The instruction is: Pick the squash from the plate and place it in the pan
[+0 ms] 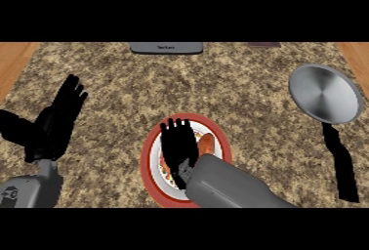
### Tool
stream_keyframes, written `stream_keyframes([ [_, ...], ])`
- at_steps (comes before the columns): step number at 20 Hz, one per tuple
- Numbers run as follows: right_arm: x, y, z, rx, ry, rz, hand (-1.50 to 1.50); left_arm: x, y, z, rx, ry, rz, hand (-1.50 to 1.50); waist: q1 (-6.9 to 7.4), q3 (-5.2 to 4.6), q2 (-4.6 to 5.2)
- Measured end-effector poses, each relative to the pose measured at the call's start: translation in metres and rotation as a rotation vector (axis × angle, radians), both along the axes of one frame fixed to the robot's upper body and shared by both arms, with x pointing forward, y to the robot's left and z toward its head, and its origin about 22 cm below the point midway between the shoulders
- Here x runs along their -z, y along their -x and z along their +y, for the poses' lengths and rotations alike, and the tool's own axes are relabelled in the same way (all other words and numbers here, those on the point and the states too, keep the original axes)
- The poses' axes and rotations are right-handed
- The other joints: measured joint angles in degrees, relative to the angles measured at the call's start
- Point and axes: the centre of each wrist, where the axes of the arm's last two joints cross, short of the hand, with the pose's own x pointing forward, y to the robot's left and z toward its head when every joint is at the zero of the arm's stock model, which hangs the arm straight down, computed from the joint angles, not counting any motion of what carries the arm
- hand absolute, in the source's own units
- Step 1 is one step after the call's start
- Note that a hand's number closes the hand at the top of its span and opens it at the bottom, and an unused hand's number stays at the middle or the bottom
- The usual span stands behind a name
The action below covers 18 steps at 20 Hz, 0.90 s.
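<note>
Squash, orange and elongated, lies on the plate, a red-rimmed round plate with a white centre, near the lower middle of the speckled surface. Only a strip of the squash shows, just to the right of the right hand, which hovers over the plate with its fingers straight, close together and pointing away from the robot; they are not curled round the squash, and whether they touch it cannot be told. Its grey forearm comes in from the lower right and covers the plate's lower edge. The pan, grey and round with a black handle running toward the lower edge, sits well apart at the right side of the surface. At the left the left hand rests open, fingers straight and upward. A dark grey flat object lies at the far edge.
</note>
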Motion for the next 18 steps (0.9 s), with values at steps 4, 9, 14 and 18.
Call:
stream_keyframes([
  [4, 0.011, -0.007, -0.002, 0.007, -0.009, 0.014, -1.5, 0.0, -0.005, -0.001, -0.001, -0.015, -0.001, 0.0, 0.23, 0.0, 0.08],
  [9, 0.021, -0.01, -0.002, -0.027, -0.02, 0.027, 1.5, 0.001, -0.005, -0.008, 0.005, -0.011, -0.006, 0.0, 0.58, 0.0, 0.09],
  [14, 0.03, -0.016, -0.007, -0.071, -0.058, -0.005, 1.5, 0.002, -0.003, -0.008, 0.01, -0.006, -0.002, 0.0, 0.62, 0.03, -0.17],
  [18, 0.033, -0.013, -0.006, -0.075, -0.086, -0.026, 1.5, 0.009, 0.001, -0.011, 0.009, -0.003, -0.001, 0.0, 0.73, 0.01, -0.18],
])
